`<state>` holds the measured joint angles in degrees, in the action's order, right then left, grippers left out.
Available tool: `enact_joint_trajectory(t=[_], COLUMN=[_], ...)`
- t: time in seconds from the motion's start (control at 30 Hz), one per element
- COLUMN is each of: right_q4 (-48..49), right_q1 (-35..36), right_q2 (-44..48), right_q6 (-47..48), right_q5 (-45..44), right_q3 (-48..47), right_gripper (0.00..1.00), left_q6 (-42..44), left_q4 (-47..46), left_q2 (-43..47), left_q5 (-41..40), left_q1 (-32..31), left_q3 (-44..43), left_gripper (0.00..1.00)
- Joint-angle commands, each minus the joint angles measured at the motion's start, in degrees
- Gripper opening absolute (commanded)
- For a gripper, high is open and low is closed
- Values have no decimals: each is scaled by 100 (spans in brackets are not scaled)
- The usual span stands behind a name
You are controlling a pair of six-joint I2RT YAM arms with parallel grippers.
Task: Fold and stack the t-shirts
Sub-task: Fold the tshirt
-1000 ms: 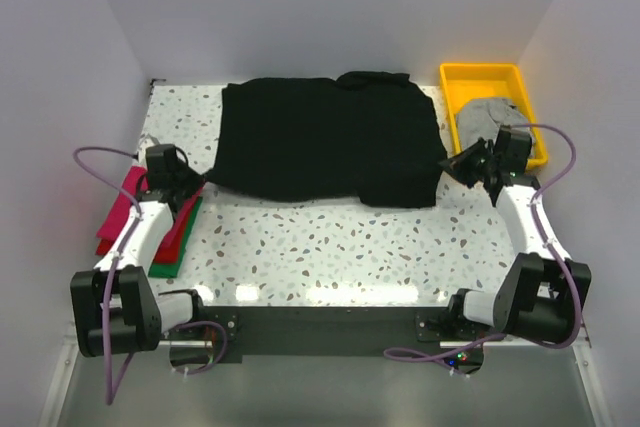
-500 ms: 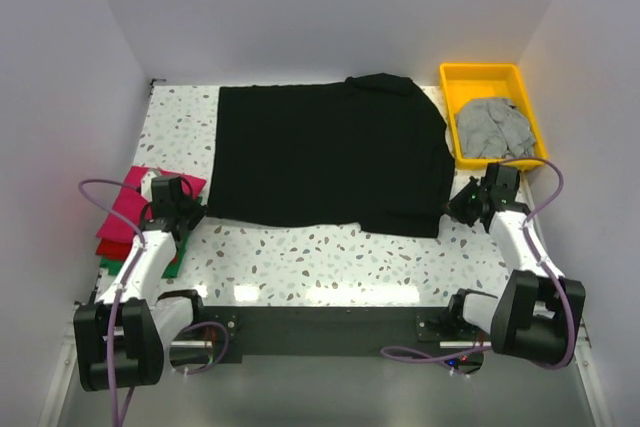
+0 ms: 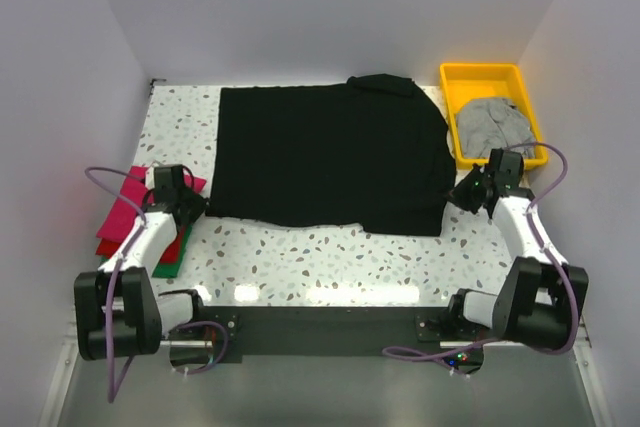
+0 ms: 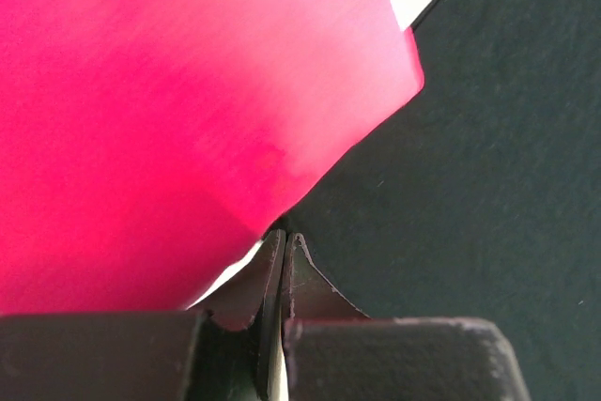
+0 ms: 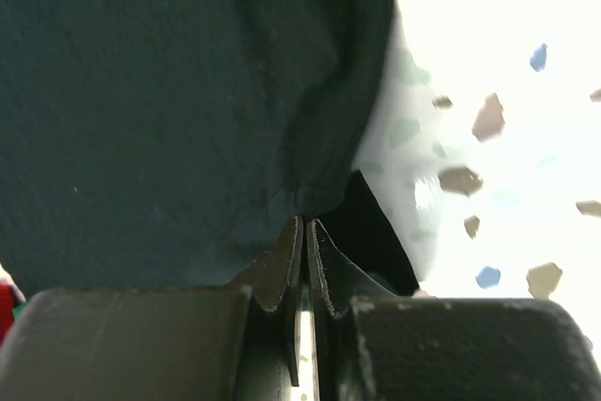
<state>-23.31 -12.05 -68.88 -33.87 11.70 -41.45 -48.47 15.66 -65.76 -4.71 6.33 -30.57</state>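
Cloth covers much of the white speckled table (image 3: 300,257): a plain black cloth t-shirt (image 3: 330,157) lies spread flat across the middle, with a small rumpled bulge along its far edge toward 1 o'clock.

The left gripper (image 3: 196,205) sits at the shirt's near-left corner, toward 8 o'clock. In the left wrist view its jaws are pressed together, only a hairline slit between them, with the left gripper (image 4: 284,237) meeting the dark cloth edge right where the black cloth t-shirt (image 4: 488,157) borders the magenta cloth t-shirt (image 4: 169,110).

The right gripper (image 3: 458,193) is at the shirt's near-right edge, toward 4 o'clock. The right wrist view shows the right gripper (image 5: 305,223) clamped shut on a puckered fold of the black cloth t-shirt (image 5: 160,100), with speckled tabletop just beside it.

At 9 o'clock, beside the left arm, lies a folded pile: the magenta cloth t-shirt (image 3: 128,202) on top, a red cloth t-shirt (image 3: 110,245) under it, and a green cloth t-shirt (image 3: 166,269) showing as a strip at the near edge.

At 2 o'clock stands a rectangular yellow plastic tray (image 3: 480,71), touching the black shirt's right side or nearly so. A crumpled grey cloth t-shirt (image 3: 490,125) lies in its near half.
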Motion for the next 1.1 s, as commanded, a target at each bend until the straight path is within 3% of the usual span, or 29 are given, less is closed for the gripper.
enact_joint_trajectory(t=[0.0,0.23,0.53,1.07], right_q4=[283,503,757,696], right_q1=[-25,-16,-16,-8], right_q2=[-449,-1706,-2726,-3193], right_q6=[-67,-348,-735,-815], right_q5=[156,403,508,429], right_q3=[-582,-1470,-2209,-2903], right_gripper=[4,0,0,0], left_q6=[-22,-189,-268,-286], left_q4=[-397,-380,-353,-116], left_q2=[-445,-1947,-3135,-3285], left_q5=[163,348,445,269], left_q1=[18,-140,-228,-220], left_q3=[-695,-2012,-2901,-3359], left_gripper=[0,0,0,0])
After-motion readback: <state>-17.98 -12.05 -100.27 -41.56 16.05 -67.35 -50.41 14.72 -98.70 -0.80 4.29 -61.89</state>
